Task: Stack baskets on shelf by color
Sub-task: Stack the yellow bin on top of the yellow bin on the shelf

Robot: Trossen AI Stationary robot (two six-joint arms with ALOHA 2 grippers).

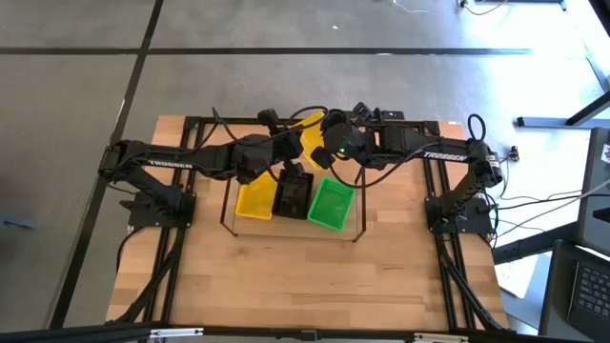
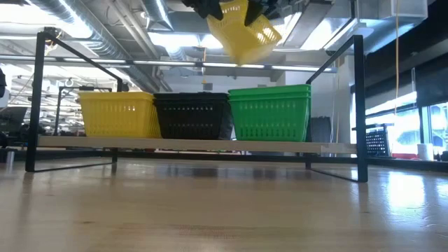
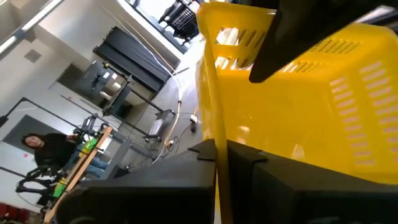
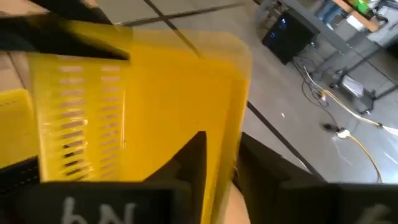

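A yellow basket (image 2: 245, 35) hangs tilted high above the shelf (image 2: 189, 145), between my two grippers. My left gripper (image 3: 221, 168) is shut on one of its walls. My right gripper (image 4: 222, 162) is open, with one finger on each side of another wall (image 4: 217, 112). On the shelf board stand a yellow basket (image 2: 117, 114) at the left, a black one (image 2: 192, 115) in the middle and a green stack (image 2: 269, 112) at the right, all on their bottoms. From above, the held basket (image 1: 313, 129) shows over the shelf's far side. My left gripper pinches an upright wall of the yellow basket near its rim (image 3: 214, 124), one finger inside the basket and one outside. The basket is lifted clear of the shelf and tilted. My right gripper straddles another wall; whether a finger (image 4: 193, 158) touches it I cannot tell.
Black wire frames (image 2: 360, 105) rise at both short ends of the shelf. Bare wooden tabletop (image 1: 305, 276) lies in front of the shelf. A person (image 3: 43, 146) is at a bench in the room beyond the table.
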